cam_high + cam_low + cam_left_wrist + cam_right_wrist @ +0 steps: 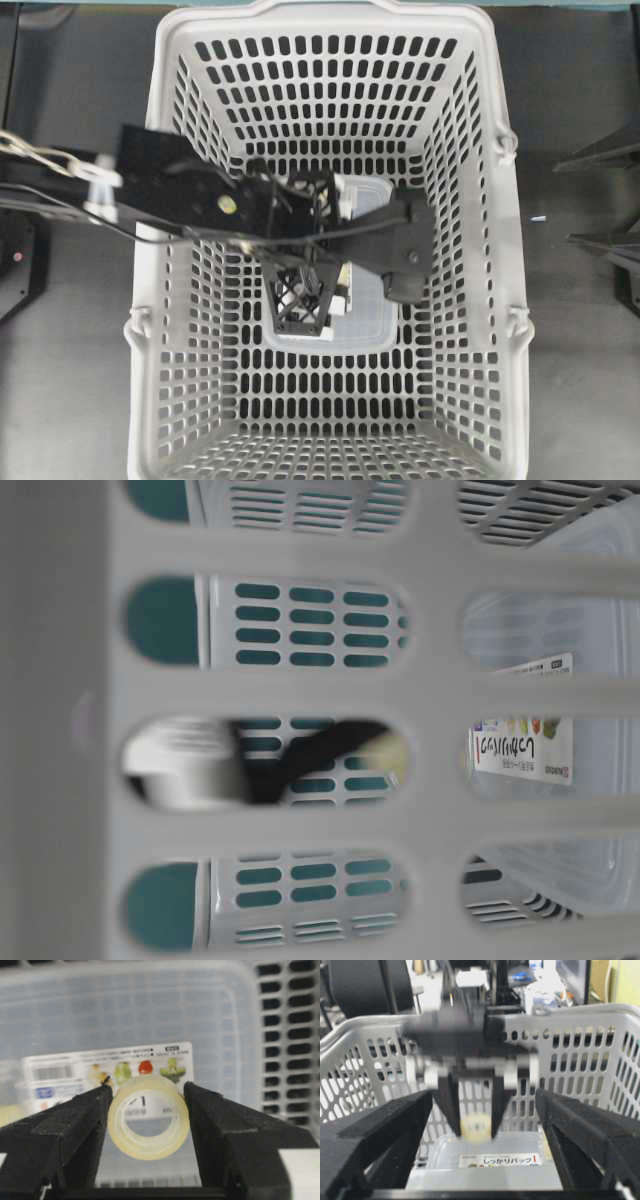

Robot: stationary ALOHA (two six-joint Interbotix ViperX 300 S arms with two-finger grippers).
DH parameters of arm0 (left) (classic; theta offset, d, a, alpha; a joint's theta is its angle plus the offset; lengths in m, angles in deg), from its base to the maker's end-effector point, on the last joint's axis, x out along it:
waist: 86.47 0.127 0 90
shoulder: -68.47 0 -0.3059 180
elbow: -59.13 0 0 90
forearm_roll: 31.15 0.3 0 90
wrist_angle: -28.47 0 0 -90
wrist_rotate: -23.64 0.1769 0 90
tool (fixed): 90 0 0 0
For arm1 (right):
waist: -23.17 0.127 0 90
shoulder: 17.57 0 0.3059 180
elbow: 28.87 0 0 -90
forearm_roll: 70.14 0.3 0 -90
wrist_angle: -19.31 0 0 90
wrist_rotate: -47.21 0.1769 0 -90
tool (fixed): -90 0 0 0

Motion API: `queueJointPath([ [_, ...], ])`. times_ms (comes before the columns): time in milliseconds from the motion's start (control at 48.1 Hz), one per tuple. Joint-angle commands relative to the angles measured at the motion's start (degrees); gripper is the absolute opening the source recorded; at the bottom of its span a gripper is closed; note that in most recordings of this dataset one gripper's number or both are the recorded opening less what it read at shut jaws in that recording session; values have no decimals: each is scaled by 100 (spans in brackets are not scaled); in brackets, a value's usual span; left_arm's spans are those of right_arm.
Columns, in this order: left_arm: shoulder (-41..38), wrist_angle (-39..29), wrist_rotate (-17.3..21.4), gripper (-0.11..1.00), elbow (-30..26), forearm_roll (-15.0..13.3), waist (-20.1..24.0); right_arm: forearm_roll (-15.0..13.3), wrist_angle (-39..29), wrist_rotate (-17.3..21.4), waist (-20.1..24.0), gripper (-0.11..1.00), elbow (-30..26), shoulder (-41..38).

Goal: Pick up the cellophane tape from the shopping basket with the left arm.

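The shopping basket [330, 60] is the biggest thing here, a light-grey slotted tub sitting on the dark worktop [580, 380], and everything I need is inside it. My left arm [175, 190] reaches in over the left wall and angles down toward the middle, because the basket's tall sides leave no way in except from above.

Inside lies a clear plastic food box [150, 1015] with a printed label [107, 1072], flat on the basket floor. The cellophane tape [148, 1117] is held just above that box, its hole facing my wrist camera and its two curved sides in my grip.

My left pincer [147, 1110] straddles the roll, one black finger against each side. The fingers [75, 1130] are about half open and touching the ring; I judge the grip is holding, and the roll is lifted off the box.

My right pincer [482, 1130] hangs wide open and empty outside the basket, facing it from the near rim, well clear of the job.
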Motion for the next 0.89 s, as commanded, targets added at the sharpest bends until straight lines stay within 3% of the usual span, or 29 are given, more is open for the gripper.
queueJointPath([
  [0,246,-571,18,49,-721,18,-53,18,97,9,9,80,-35,0],
  [187,141,-1793,18,49,-1960,18,-79,18,114,9,9,80,-9,53],
  [333,-88,-2276,26,49,-2443,18,-70,18,123,9,9,80,-9,62],
  [874,-211,-2329,18,49,-2531,18,-44,18,123,9,9,80,0,62],
])
